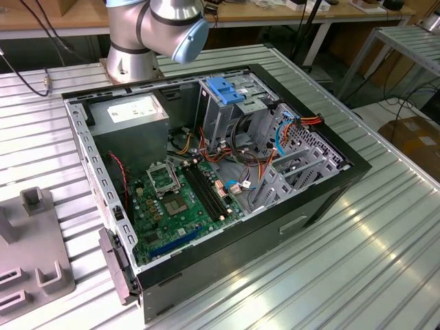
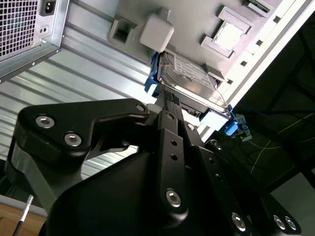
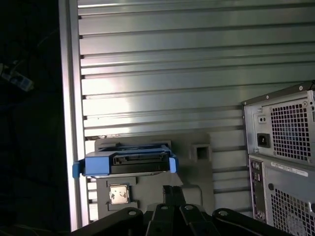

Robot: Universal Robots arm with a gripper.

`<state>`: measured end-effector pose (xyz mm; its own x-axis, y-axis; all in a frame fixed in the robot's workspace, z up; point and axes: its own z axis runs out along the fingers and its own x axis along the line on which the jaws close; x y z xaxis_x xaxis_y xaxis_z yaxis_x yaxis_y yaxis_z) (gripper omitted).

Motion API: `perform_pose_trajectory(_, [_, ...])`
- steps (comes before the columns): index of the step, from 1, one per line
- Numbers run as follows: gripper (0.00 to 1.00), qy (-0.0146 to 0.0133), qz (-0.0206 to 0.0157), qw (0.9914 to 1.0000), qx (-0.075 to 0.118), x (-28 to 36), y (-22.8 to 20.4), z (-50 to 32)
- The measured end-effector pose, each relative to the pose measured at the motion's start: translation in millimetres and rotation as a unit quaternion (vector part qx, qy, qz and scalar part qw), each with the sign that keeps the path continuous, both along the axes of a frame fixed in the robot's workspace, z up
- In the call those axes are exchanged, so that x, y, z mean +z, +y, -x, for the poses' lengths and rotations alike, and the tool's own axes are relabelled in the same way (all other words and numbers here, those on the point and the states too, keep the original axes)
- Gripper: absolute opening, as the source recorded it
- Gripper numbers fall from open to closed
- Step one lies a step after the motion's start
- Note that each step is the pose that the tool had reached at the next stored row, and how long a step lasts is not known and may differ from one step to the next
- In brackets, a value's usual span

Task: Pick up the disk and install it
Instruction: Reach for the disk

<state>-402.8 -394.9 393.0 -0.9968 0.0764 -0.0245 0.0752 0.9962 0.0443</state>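
The disk [image 2: 192, 73] is a grey metal drive in a bright blue carrier rail. It rests on a grey fixture plate [image 2: 197, 29] close to the table's edge, and it also appears in the first wrist view as the disk [image 3: 130, 163] on the plate [image 3: 197, 172]. My gripper [image 2: 166, 98] is black and points toward the disk's near edge. In the first wrist view the gripper [image 3: 173, 189] has its tips drawn together, with a strip of plate between them and the disk. Nothing is held.
An open computer case [image 1: 323, 199] lies on the slatted metal table [image 1: 357, 275], motherboard up, with a blue latch block [image 1: 223, 89] on its drive cage and a power supply [image 1: 130, 113]. The case's rear panel [image 3: 285, 128] stands beside the fixture. The arm's base [image 1: 130, 62] sits behind the case.
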Motion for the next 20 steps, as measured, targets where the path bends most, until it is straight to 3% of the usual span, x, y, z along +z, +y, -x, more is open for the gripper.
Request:
perform_pose_trajectory(12, [0.1,0.0,0.0,1.0,0.0,0.0,0.1,30.4])
perform_pose_trajectory(20, [0.1,0.0,0.0,1.0,0.0,-0.2,2.2,56.6])
